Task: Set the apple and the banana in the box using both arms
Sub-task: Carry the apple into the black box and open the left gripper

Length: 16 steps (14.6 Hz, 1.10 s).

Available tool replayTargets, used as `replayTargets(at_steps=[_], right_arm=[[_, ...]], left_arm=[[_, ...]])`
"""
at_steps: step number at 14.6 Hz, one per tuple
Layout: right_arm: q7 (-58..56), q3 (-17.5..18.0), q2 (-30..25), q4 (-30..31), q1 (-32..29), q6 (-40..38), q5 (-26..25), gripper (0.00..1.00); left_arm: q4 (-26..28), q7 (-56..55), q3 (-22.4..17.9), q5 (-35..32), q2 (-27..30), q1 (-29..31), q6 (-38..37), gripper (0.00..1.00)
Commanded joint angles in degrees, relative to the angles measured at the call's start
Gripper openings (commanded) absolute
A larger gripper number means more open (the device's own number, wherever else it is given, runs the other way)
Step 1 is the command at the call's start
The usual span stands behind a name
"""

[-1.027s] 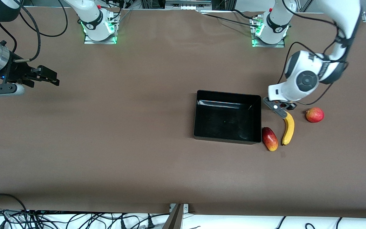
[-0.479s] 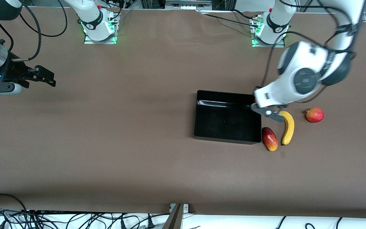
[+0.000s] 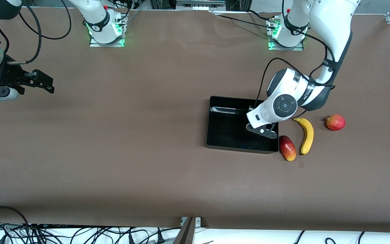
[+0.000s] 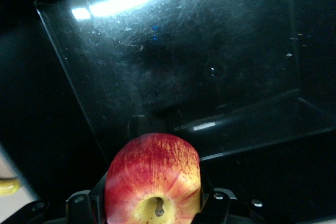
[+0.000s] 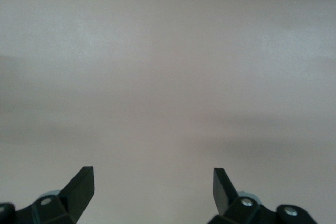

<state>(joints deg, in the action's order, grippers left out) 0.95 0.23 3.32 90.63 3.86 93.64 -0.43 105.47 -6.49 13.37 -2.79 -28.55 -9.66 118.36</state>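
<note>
My left gripper (image 3: 264,131) hangs over the black box (image 3: 242,99), at the end of it beside the loose fruit. It is shut on the apple (image 4: 153,179), red with yellow streaks and a stem dimple; in the front view the wrist hides the apple. In the left wrist view the box's glossy floor (image 4: 184,51) lies under the apple. The yellow banana (image 3: 307,134) lies on the table beside the box, toward the left arm's end. My right gripper (image 3: 44,83) is open and empty (image 5: 153,182) over bare table at the right arm's end.
An oblong red-yellow fruit (image 3: 287,148) lies against the box's near corner, beside the banana. A round red fruit with a nub (image 3: 335,122) sits past the banana toward the left arm's end. Brown table (image 3: 130,142) spreads between the box and the right gripper.
My left arm has swung from over the banana's end to over the box. My right gripper has drifted slightly toward the table's edge at its own end.
</note>
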Motion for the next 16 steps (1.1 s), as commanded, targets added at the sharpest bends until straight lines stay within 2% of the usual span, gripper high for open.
replayTargets(at_steps=[1,2,3,5,7,8,10,12,16], right_arm=[[0.19,1.17,0.2,-0.98,-1.22,-0.65,-0.36,1.0],[0.19,1.17,0.2,-0.9,-1.14,-0.74,-0.53,1.0],[0.19,1.17,0.2,-0.9,-1.14,-0.48,-0.62,1.0],[0.19,1.17,0.2,-0.9,-1.14,-0.21,-0.45,1.0],[0.19,1.17,0.29,-0.9,-1.22,-0.12,-0.36,1.0],[0.28,1.17,0.29,-0.9,-1.22,-0.21,-0.36,1.0],[0.28,1.17,0.29,-0.9,-1.22,-0.21,-0.27,1.0],[0.28,1.17,0.29,-0.9,-1.22,-0.21,-0.27,1.0],[0.28,1.17,0.29,-0.9,-1.22,-0.21,-0.27,1.0]], left_arm=[[3.06,-3.52,0.08,-1.61,0.26,-0.8,2.74,0.17],[3.25,-4.31,0.08,-1.61,-0.27,-1.67,3.62,0.18],[3.33,-5.11,-0.01,-1.61,-1.06,-1.94,4.33,0.23],[3.34,-6.08,-0.1,-1.61,-1.85,-1.94,5.12,0.4],[3.34,-6.17,-0.27,-1.61,-2.12,-1.6,5.12,0.9],[3.25,-6.26,-0.28,-1.61,-2.21,-1.25,4.95,1.0],[2.72,-6.17,-0.36,-1.61,-1.77,-1.07,4.07,1.0],[0.36,-6.08,-0.45,-1.61,-0.54,-0.89,-0.12,1.0],[-14.03,-5.47,-0.45,-1.52,-0.1,1.91,-17.34,1.0]])
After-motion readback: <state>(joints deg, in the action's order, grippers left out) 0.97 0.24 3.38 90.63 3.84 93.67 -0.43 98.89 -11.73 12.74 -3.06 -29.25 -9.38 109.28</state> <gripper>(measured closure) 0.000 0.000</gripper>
